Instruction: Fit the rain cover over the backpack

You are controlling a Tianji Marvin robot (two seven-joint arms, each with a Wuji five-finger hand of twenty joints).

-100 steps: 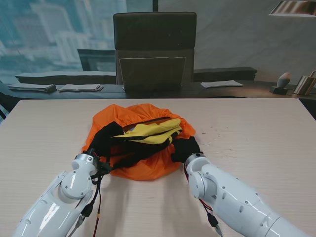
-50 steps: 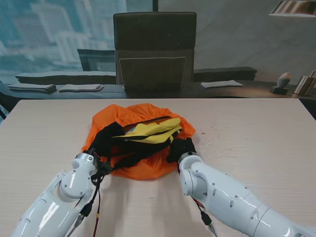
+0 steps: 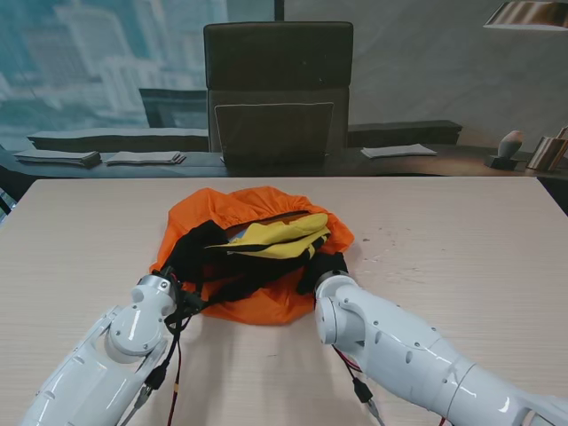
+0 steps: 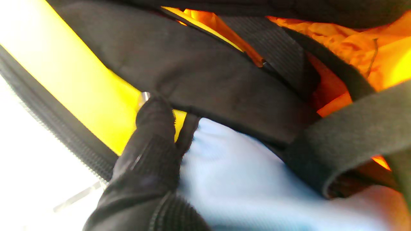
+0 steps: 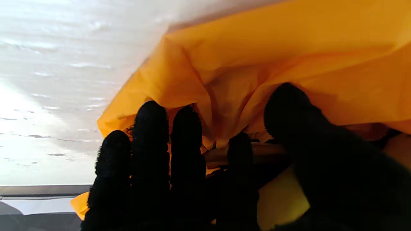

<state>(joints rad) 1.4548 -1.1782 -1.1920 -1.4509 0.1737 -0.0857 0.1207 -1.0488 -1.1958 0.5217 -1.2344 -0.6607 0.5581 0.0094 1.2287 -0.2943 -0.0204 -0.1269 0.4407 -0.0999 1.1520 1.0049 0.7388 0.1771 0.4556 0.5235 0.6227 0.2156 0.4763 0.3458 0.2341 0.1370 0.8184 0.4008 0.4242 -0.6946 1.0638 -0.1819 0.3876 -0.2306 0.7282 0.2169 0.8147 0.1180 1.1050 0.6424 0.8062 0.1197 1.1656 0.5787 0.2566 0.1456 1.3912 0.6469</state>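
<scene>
Both hands work at the near edge of the backpack (image 3: 266, 241), which lies in the middle of the table (image 3: 461, 248), yellow and black, resting on the orange rain cover (image 3: 222, 209). On the pack's left, the black-gloved left hand (image 3: 182, 266) is buried among the black straps (image 4: 224, 80); the wrist view shows one finger (image 4: 154, 128) pressed against a strap, but whether it grips I cannot tell. On the pack's right, the right hand (image 3: 324, 268) has its fingers (image 5: 151, 144) side by side and thumb apart, pushed into the cover's crumpled edge (image 5: 224, 89); an actual pinch is not visible.
</scene>
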